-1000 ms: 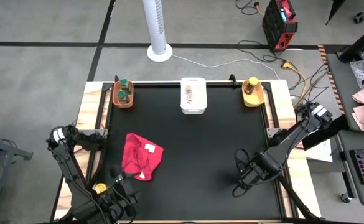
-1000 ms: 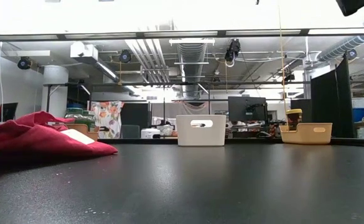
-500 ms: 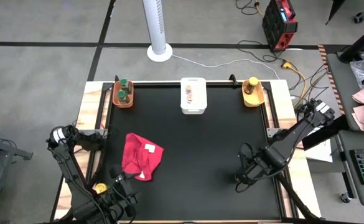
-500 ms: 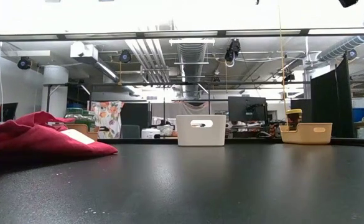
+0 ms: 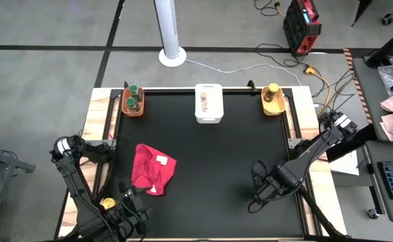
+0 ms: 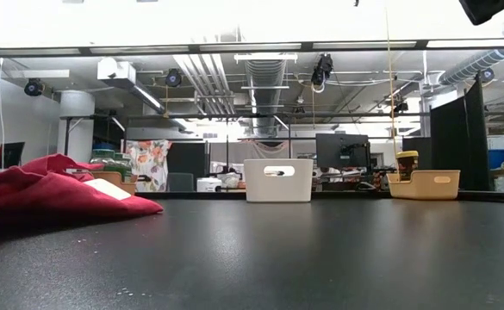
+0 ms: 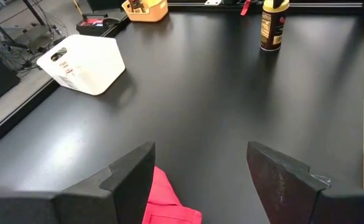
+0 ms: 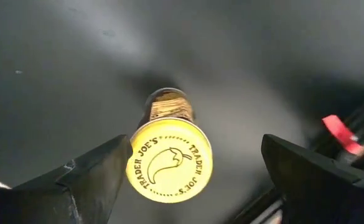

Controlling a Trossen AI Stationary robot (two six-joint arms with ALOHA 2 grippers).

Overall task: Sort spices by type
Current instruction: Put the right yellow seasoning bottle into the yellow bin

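Observation:
A spice jar with a yellow lid (image 8: pixel 168 163) stands upright on the black table, right of the middle toward the near edge. It also shows in the left wrist view (image 7: pixel 274 25). My right gripper (image 5: pixel 256 195) hangs over it, pointing down and open, one finger on each side of the lid without touching (image 8: pixel 200 177). My left gripper (image 5: pixel 127 197) is open and empty at the near left, by the red cloth (image 5: pixel 152 169). Other jars sit in the bins at the far edge: green lids in the orange bin (image 5: pixel 133 101), pale ones in the white bin (image 5: pixel 208 104), a yellow lid in the yellow bin (image 5: pixel 273 99).
The red cloth lies crumpled at the table's near left (image 6: pixel 53 194), with a corner of it between my left fingers (image 7: pixel 166 202). A small round yellow thing (image 5: pixel 107 202) lies by the left arm, off the black mat. The table's middle is bare black surface (image 5: pixel 209 161).
My right gripper went a little up and toward the table's far right corner, then came back down toward the near left, over the yellow-lidded jar, to about where it was a second ago.

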